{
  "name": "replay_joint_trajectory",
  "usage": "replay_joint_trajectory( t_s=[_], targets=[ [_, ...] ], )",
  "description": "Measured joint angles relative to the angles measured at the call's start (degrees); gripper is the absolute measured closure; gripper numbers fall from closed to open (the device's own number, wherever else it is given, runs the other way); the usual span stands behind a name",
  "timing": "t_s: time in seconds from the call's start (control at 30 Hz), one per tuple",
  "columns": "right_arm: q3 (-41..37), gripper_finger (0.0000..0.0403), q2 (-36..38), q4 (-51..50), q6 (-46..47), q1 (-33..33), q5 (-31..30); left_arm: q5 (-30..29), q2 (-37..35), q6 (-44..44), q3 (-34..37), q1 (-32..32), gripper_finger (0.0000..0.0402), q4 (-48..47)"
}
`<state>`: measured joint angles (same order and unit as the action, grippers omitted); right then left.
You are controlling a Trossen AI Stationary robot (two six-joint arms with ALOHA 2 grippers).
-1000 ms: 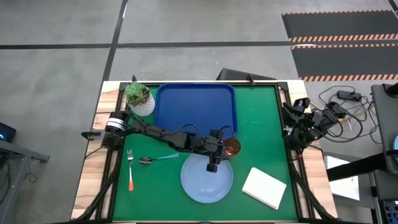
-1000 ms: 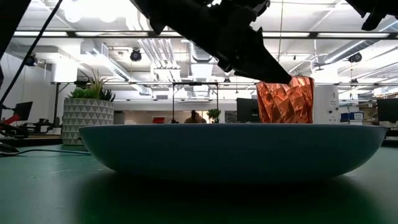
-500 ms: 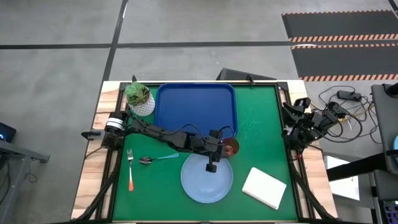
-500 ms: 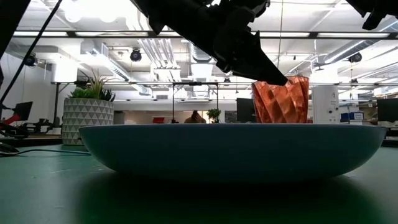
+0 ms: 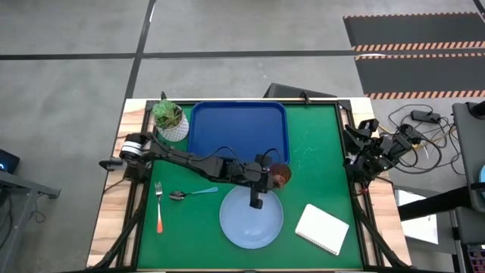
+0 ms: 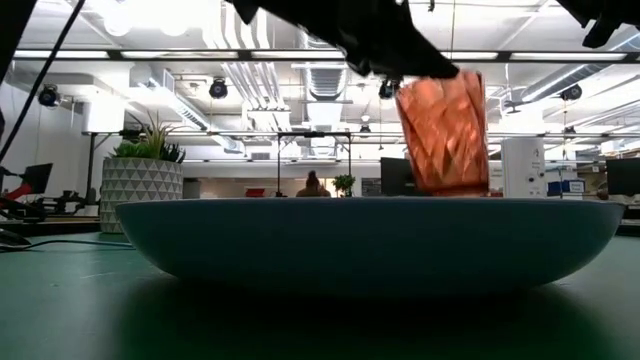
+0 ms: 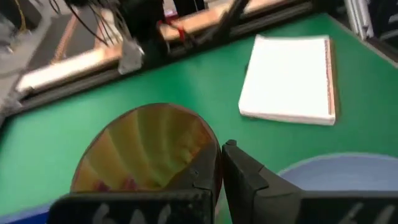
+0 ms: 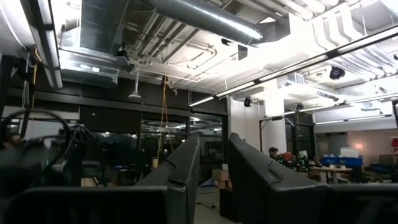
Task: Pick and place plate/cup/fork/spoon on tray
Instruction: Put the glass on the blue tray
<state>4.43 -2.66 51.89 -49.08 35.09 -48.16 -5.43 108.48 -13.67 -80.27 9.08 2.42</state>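
Note:
The dark red cup (image 5: 282, 175) is between the blue tray (image 5: 239, 133) and the pale blue plate (image 5: 251, 217). My left gripper (image 5: 271, 175) is shut on its rim. In the low view the cup (image 6: 443, 130) shows tilted behind the plate's rim (image 6: 370, 235). The fork (image 5: 159, 208) and the spoon (image 5: 193, 193) lie flat on the green mat at the left. My right gripper (image 5: 356, 152) waits at the table's right edge; its fingers (image 8: 186, 162) stand a narrow gap apart with nothing between them. My left gripper pinches the cup's wall at the rim (image 7: 211, 158), with one finger (image 7: 193, 180) inside the cup and the other finger (image 7: 249, 177) outside. It comes slanting down from the table's left. The cup hangs tilted below the fingers; the plate hides its base in the low view.
A white notepad (image 5: 322, 229) lies right of the plate. A potted plant (image 5: 170, 119) stands at the tray's far left corner. Bare green mat (image 5: 318, 159) lies right of the tray.
My left gripper has shut on the cup's rim and gone up with it. The cup now stands higher behind the plate than before and has tipped a little.

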Motion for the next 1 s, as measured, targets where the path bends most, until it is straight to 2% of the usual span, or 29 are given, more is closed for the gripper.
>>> replay_joint_trajectory(
  t_s=[0.17,0.37,0.47,0.83,1.0],
  targets=[
    [0.0,0.0333,0.0,-0.1,0.0,0.0,-0.5,-1.9,-4.0,-4.0,0.3,-0.1,0.04,-3.6],
    [0.0,0.0333,0.0,-0.2,0.0,0.0,-2.5,-16.0,-10.2,-6.7,1.5,-2.5,0.04,-15.3],
    [0.0,0.0333,0.0,-0.2,0.0,0.0,-2.7,-20.1,-13.4,-5.2,3.4,-5.8,0.04,-19.9],
    [0.0,0.0333,0.0,-0.1,0.0,0.0,-2.9,-22.2,-26.4,2.2,19.7,-23.5,0.04,-14.5],
    [0.0,0.0333,0.0,-0.2,0.2,0.0,-2.9,-22.2,-28.7,4.4,25.8,-30.3,0.0401,-10.7]
  ],
)
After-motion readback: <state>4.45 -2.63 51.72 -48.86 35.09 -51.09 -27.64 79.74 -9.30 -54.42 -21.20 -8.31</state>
